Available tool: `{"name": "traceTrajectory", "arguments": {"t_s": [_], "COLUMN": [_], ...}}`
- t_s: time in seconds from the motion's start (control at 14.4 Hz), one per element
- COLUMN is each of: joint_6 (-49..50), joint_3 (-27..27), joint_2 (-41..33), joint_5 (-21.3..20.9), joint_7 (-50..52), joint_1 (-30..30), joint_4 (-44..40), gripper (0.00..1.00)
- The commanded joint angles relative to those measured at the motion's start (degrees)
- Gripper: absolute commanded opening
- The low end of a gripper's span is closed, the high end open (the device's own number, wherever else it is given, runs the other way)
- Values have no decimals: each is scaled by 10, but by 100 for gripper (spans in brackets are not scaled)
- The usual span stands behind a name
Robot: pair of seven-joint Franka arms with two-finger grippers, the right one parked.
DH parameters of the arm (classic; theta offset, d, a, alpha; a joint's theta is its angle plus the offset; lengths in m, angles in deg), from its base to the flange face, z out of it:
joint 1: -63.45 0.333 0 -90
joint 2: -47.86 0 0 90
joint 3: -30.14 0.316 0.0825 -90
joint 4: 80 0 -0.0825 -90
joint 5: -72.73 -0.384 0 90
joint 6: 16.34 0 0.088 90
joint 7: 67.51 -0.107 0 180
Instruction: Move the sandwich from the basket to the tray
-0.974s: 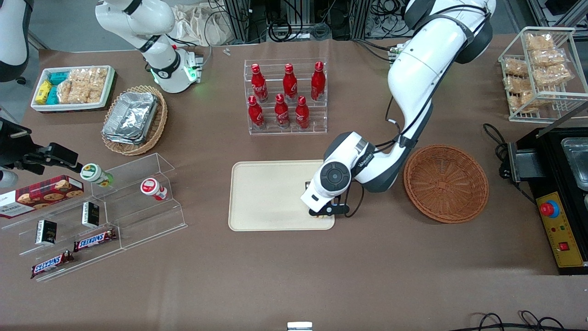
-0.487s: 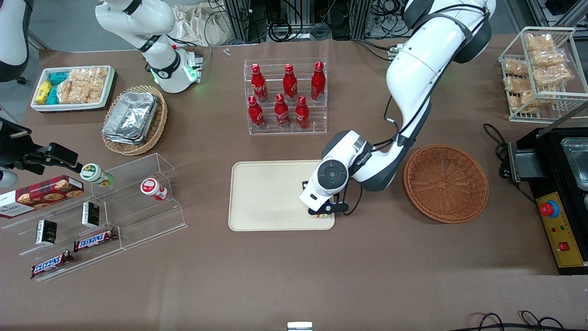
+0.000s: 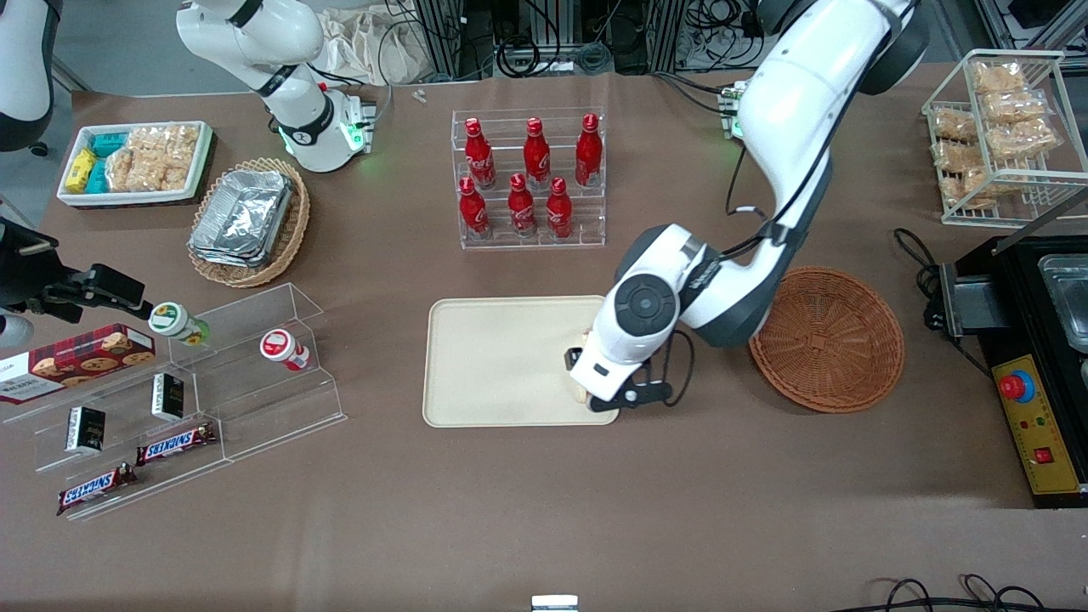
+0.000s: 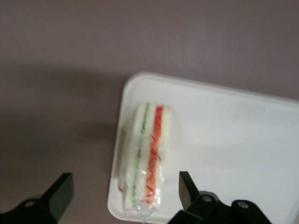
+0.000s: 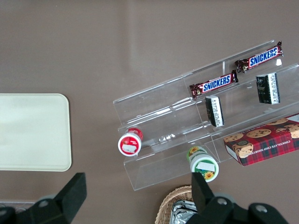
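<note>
The sandwich (image 4: 147, 154), a clear-wrapped white wedge with red, orange and green layers, lies on the beige tray (image 4: 233, 135) at its corner nearest the front camera and the basket. My left gripper (image 4: 122, 196) hangs open well above it, one black finger on each side, touching nothing. In the front view the wrist covers most of the sandwich, and the gripper (image 3: 605, 380) sits over that corner of the tray (image 3: 501, 361). The reddish-brown wicker basket (image 3: 824, 338) stands empty beside the tray, toward the working arm's end.
A clear rack of red bottles (image 3: 531, 178) stands farther from the camera than the tray. An acrylic shelf with snacks (image 3: 187, 382) and a tan basket of foil containers (image 3: 248, 219) lie toward the parked arm's end. A wire snack rack (image 3: 1003, 127) and black machine (image 3: 1037, 340) flank the basket.
The left wrist has risen from the tray and shifted slightly toward the basket. The sandwich stays on the tray corner.
</note>
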Motion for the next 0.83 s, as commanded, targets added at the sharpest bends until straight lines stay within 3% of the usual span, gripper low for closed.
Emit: {"name": "traceTrajectory", "arguments": {"t_s": [0.0, 0.35, 0.56, 0.77], "joint_6": [77, 113, 136, 178], "joint_3": [35, 34, 56, 105], "joint_2": [-86, -218, -256, -273], "joint_5": [3, 32, 51, 51], "joint_7": [-1, -113, -219, -323], "joint_1": [29, 150, 193, 195], "joint_4": [18, 103, 121, 121], "gripper": [100, 100, 100, 100]}}
